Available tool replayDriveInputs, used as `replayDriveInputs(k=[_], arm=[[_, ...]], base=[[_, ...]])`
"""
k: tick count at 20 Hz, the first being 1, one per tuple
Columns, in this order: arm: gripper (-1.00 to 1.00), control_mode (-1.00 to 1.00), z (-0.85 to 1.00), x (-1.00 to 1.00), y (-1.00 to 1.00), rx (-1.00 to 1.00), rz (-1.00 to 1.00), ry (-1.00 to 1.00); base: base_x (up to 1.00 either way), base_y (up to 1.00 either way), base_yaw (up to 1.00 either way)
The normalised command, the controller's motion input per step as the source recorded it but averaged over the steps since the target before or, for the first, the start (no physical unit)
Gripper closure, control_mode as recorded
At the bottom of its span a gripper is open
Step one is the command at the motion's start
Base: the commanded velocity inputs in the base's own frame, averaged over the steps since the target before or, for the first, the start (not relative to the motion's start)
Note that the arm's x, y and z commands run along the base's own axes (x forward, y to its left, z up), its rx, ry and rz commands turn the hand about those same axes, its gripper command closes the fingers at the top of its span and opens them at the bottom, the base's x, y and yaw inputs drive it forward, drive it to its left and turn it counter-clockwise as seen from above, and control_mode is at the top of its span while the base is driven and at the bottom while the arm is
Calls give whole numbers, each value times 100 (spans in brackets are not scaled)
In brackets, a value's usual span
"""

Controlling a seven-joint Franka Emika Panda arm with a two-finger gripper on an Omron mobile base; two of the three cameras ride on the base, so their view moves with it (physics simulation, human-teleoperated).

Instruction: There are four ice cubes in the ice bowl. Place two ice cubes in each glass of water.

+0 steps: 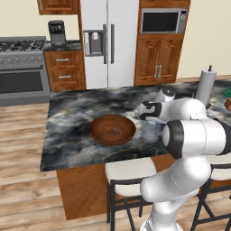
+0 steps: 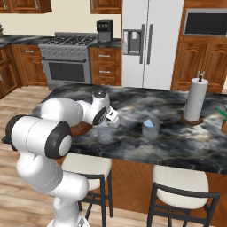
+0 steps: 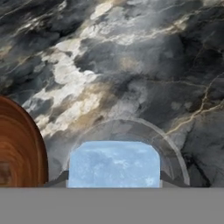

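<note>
The reddish-brown wooden ice bowl (image 1: 112,129) sits on the dark marble island, and its rim shows at the left of the hand view (image 3: 19,148). No ice cubes lie inside it. Just right of the bowl stands one clear glass of water (image 1: 150,133) (image 2: 105,133). My gripper (image 1: 151,121) (image 2: 106,125) (image 3: 113,180) hangs directly over this glass, shut on a pale-blue ice cube (image 3: 113,164). The glass's rim (image 3: 173,146) curves around the cube from below. A second glass of water (image 2: 150,127) stands farther right on the counter.
A tall white paper-towel roll (image 1: 205,85) (image 2: 195,99) stands at the island's right. Two stools (image 2: 179,186) are tucked under the near edge. The range, the fridge (image 1: 108,40) and cabinets line the back wall. A plant (image 1: 227,97) sits at the far right.
</note>
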Motion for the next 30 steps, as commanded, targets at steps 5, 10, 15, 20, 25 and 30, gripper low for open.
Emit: replayDriveInputs(k=[5,10,15,20,25,30], arm=[[-100,-100,33,3,1,-3,-2,1],[-100,-100,13,0,0,-2,-2,3],[-100,-100,6,1,0,-2,-2,4],[-100,-100,28,-35,-17,0,-2,0],[-100,-100,24,-100,-4,1,16,0],[-100,-100,14,-89,71,-14,51,3]], base=[[0,0,0],[0,0,0],[0,0,0],[0,0,0],[0,0,0],[0,0,0]])
